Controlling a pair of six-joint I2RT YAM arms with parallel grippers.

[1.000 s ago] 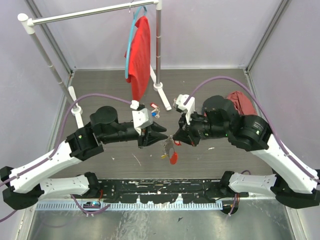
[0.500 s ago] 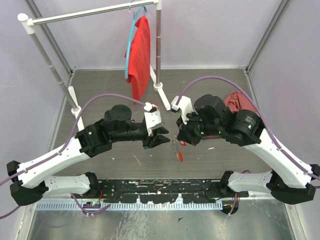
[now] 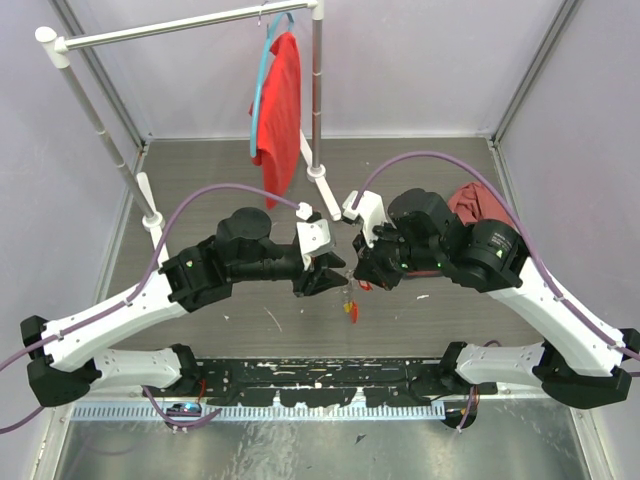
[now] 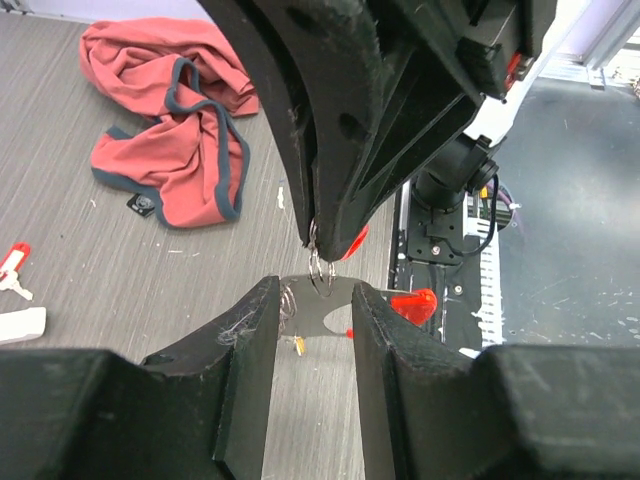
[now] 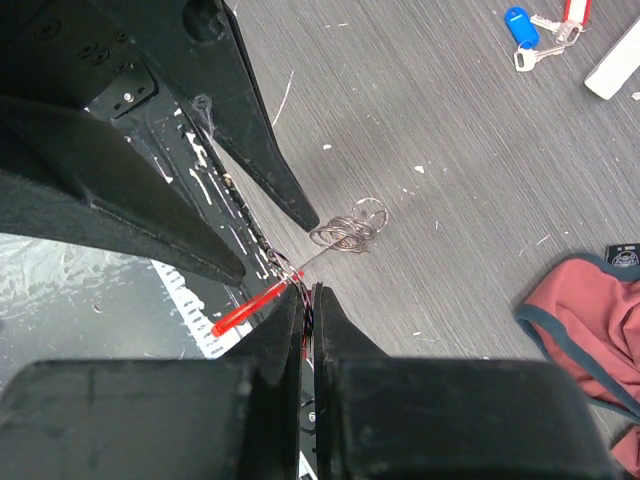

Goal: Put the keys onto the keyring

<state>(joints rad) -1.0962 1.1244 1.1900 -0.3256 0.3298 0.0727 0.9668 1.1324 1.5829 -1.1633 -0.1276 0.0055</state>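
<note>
- The right fingers are pressed tight together on the keyring. Its thin silvery chain comes out of their tips and bunches into small loops just beyond.
- The keyring hangs in the air above the tabletop, between the two arms and toward the near middle. Its long red plastic piece juts out beside the right fingertips.
- The left fingers stand partly apart, tip to tip with the right ones. A flat silvery piece hanging under the rings is beyond their tips, and the gap between them is empty.
- A small yellow bit shows just below that flat piece.
- A blue-tagged key and a red-tagged key lie close together on the tabletop, well apart from the keyring and near a white bar.
- A crumpled red cloth with grey trim lies on the tabletop behind the right arm.
- A red garment hangs from a white rack at the back.
</note>
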